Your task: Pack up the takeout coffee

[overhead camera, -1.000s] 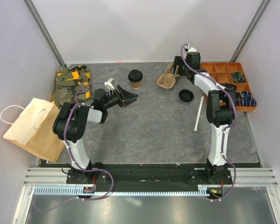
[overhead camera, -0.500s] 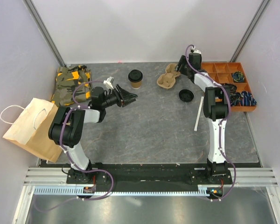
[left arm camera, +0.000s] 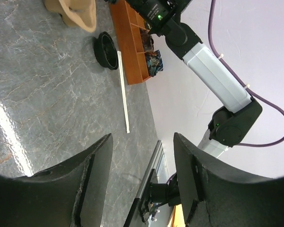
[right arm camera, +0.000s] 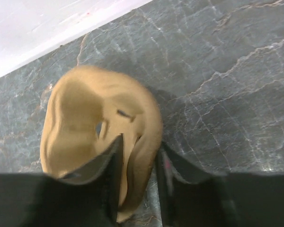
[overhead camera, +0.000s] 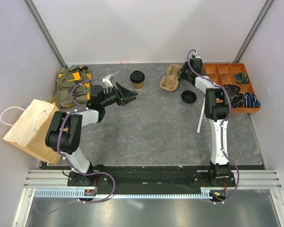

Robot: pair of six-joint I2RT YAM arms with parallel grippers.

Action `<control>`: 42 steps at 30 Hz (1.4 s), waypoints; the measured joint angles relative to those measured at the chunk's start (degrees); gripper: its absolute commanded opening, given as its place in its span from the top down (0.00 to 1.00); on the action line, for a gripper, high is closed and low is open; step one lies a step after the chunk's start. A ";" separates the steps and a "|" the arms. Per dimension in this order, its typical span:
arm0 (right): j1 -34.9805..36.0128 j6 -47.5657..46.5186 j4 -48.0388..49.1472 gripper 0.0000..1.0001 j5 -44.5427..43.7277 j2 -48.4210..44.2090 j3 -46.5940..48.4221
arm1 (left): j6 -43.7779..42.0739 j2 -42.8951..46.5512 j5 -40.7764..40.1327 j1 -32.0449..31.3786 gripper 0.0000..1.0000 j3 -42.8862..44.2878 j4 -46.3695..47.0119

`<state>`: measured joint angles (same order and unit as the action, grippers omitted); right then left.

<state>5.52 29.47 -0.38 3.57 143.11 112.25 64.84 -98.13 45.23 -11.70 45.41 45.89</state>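
Note:
The takeout coffee [overhead camera: 137, 79], a tan paper cup with a black lid, stands upright at the back of the table. My left gripper [overhead camera: 128, 97] hovers just in front of it, apart from it, and is open. In the left wrist view the left gripper [left arm camera: 142, 179] has nothing between its fingers. My right gripper [overhead camera: 181, 75] is at the right end of the tan pulp carrier [overhead camera: 170, 81]. In the right wrist view the right gripper [right arm camera: 137, 161] straddles the rim wall of the carrier [right arm camera: 80, 127], one finger inside a well, one outside, still closing on the wall.
A loose black lid [overhead camera: 188, 96] and a white straw [overhead camera: 201, 115] lie right of centre. An orange compartment tray [overhead camera: 225, 72] sits at the back right. A brown paper bag [overhead camera: 35, 130] lies at the left edge, with a green and yellow pack [overhead camera: 72, 85] behind it.
The right gripper has come down onto the carrier's right end and its jaws have narrowed around the rim. The left arm has risen slightly; its jaws stay apart.

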 measured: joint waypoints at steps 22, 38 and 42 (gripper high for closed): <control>7.87 -13.00 -13.92 1.00 28.72 -30.51 -17.38 | -45.68 26.43 4.81 0.66 0.18 20.24 -58.42; 19.37 -50.93 -42.62 0.95 28.06 -37.18 -37.59 | -79.47 33.05 -5.11 33.44 0.08 47.34 -107.36; 19.12 -55.95 -44.78 0.95 26.32 -36.28 -37.59 | -85.92 28.70 -8.74 38.14 0.09 53.72 -114.97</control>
<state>24.64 -26.48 -45.17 29.89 106.83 74.65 -21.08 -69.43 36.49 26.44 99.13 -69.08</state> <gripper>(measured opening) 0.053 0.918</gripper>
